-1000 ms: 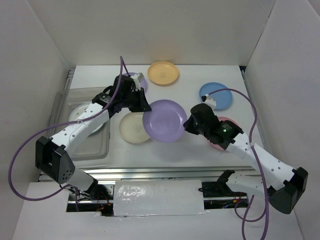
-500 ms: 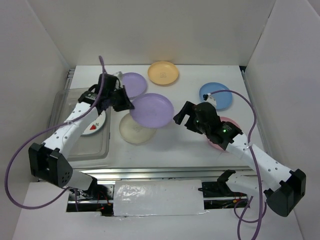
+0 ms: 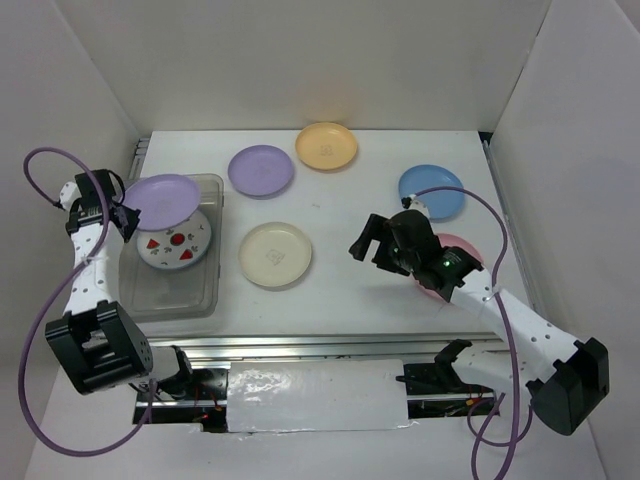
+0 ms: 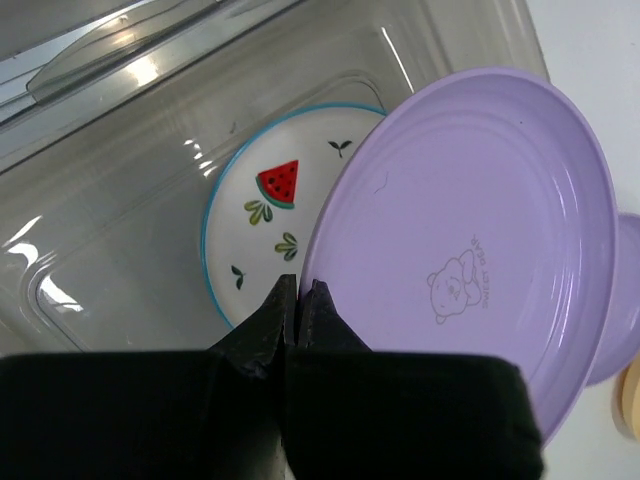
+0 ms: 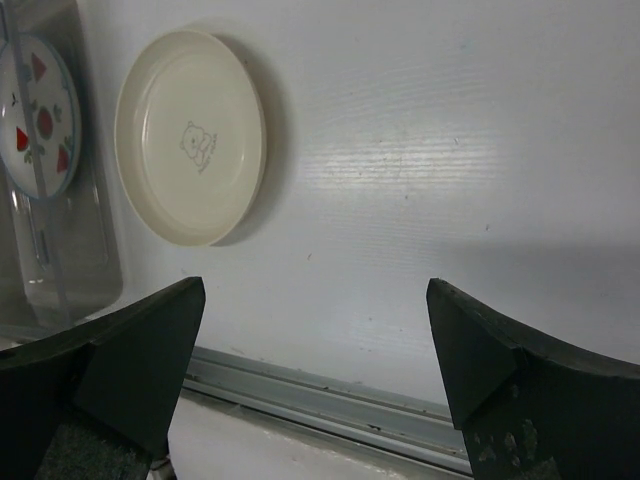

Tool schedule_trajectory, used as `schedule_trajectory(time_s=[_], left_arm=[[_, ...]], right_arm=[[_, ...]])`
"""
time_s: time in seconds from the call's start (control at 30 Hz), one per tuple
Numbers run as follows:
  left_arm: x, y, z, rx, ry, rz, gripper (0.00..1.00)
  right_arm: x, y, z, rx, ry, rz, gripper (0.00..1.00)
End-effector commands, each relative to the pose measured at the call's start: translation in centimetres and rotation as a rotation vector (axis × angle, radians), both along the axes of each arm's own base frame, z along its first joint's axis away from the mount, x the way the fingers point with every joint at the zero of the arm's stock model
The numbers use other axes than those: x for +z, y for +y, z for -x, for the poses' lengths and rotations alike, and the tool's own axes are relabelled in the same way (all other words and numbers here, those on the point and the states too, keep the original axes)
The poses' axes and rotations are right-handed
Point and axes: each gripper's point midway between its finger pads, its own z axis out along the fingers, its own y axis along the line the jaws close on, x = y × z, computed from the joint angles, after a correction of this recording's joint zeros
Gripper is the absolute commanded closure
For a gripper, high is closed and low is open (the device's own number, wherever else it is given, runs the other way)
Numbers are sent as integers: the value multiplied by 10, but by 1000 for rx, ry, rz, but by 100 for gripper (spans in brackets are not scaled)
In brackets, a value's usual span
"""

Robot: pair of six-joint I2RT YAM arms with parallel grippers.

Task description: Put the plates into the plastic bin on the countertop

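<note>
Lilac plate [image 4: 470, 230] clamped at rim btwn left fingers [image 4: 262, 330] above bin [image 4: 100, 150]; right fingers [image 5: 500, 370] spread wide, empty.

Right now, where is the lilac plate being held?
Top view, left side: the lilac plate, pinched by the left end effector, hangs over the far end of the plastic bin, above the fruit-pattern plate.
</note>
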Motion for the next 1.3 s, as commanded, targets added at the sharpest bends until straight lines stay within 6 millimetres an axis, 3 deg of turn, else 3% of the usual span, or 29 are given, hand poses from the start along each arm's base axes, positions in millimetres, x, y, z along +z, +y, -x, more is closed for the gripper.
schedule_trajectory(time_s=[0.0,0.13,0.23,0.27,0.33,0.37,0.47,0.57,0.6,0.67,0.7,0.77,0.8,0.83,0.87,0.9,0.97,1.0,1.07,1.1,1.13,1.23,1.27], left_arm=[[-7,15,-12,46,-26,5,100],[-38,18,-3,72,38,21,100],[-49,11,-1,62,64,37,100],[-50,9,0,65,71,34,94],[-56,9,0,68,86,43,79],[-58,8,2,67,98,46,57],[-55,11,5,84,129,36,17],[-39,12,11,96,132,-3,1],[-35,12,14,99,144,-15,1],[-26,7,20,80,175,-30,1],[-23,7,23,85,187,-41,1],[-11,-1,29,51,182,-60,1],[-7,-9,28,10,162,-58,1],[-2,-15,27,-34,137,-61,1],[5,-21,31,-93,112,-87,1],[9,-27,31,-134,90,-91,1],[18,-43,33,-256,50,-106,1],[21,-47,36,-288,44,-113,1],[23,-54,40,-361,31,-134,1],[23,-55,42,-369,34,-138,1],[22,-57,45,-390,44,-143,1],[19,-65,48,-431,36,-132,1],[17,-71,47,-466,23,-118,1]], right_arm=[[-2,6,-2,44,-27,7,0],[-3,12,-3,69,-26,-7,0],[-4,19,-6,87,-23,-14,0],[-4,21,-6,93,-23,-16,0],[-4,25,-9,103,-23,-18,0],[-3,29,-9,114,-24,-26,0],[-2,41,-14,139,-36,-46,0],[-5,54,-24,160,-39,-66,0],[-19,58,-29,160,-1,-42,0],[-18,67,-40,144,18,-45,0],[-36,72,-47,132,54,-16,0],[-38,86,-64,109,62,-29,0],[-64,90,-70,97,117,10,0],[-71,94,-76,78,141,11,0],[-68,102,-87,73,138,3,0],[-89,107,-89,82,181,22,0],[-92,121,-100,94,178,-1,0],[-109,124,-101,99,214,9,0],[-115,133,-106,111,240,-2,2],[-129,135,-106,113,269,11,4],[-127,142,-109,121,270,6,11],[-154,140,-104,118,342,78,31],[-154,142,-103,124,348,99,47]])
